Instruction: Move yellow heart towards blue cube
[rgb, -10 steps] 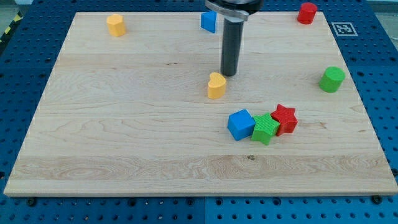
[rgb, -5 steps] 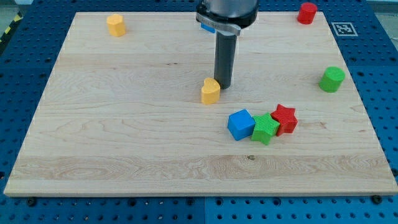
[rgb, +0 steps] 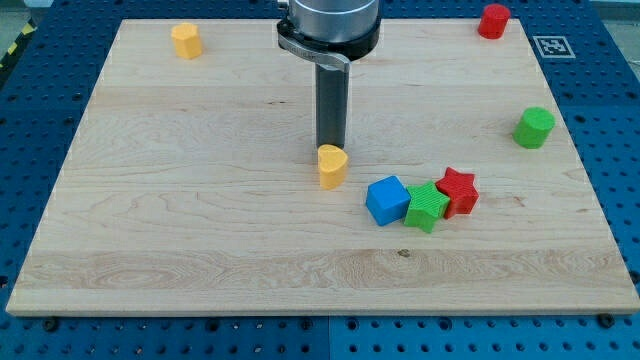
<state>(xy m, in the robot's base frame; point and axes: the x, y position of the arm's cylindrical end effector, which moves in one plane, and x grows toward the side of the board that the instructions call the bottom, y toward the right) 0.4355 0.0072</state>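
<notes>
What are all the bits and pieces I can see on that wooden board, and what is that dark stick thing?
yellow heart: one, yellow, near the board's middle
blue cube: one, blue, toward the view's bottom right of the heart, touching the green block
green block: one, green, between the blue cube and the red star
red star: one, red, at the view's right end of that row
green cylinder: one, green, near the view's right edge
red cylinder: one, red, view's top right
yellow block: one, yellow, view's top left
wooden board: one, pale wood, on a blue pegboard
my tip: one, dark rod's lower end, just above the yellow heart in the view, right against it
</notes>
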